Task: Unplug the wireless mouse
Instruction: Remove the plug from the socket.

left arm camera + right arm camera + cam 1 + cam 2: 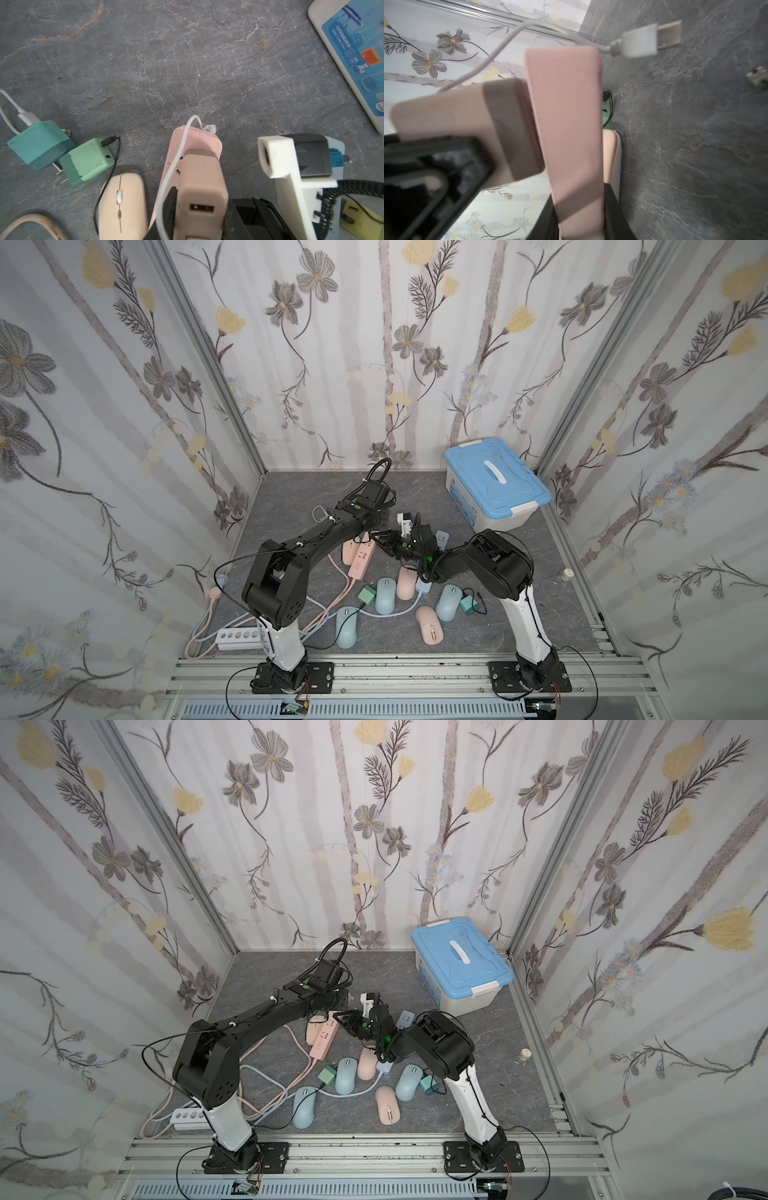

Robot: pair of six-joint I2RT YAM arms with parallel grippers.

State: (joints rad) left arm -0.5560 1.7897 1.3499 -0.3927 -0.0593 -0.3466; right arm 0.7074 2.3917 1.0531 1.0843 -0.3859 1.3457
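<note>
Three blue mice [346, 626] [385, 595] [449, 602], two pink mice [406, 583] [430, 624] [347, 553], three power strips [360, 564] [237, 637] [443, 537], one blue-lidded box [496, 485].

Blue-lidded box [496, 485] sits behind what may be a flask [565, 573].

Enclosure, three walls [374, 344]: pale wallpaper, grey and yellow flowers. Aluminium posts [214, 364] at both far corners. Worktop [291, 497]: dark grey, stone-veined. Slotted aluminium rail [395, 672] along near edge. Soft, even light.

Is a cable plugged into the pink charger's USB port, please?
No, the USB port on the pink charger shows empty in the left wrist view.
</note>
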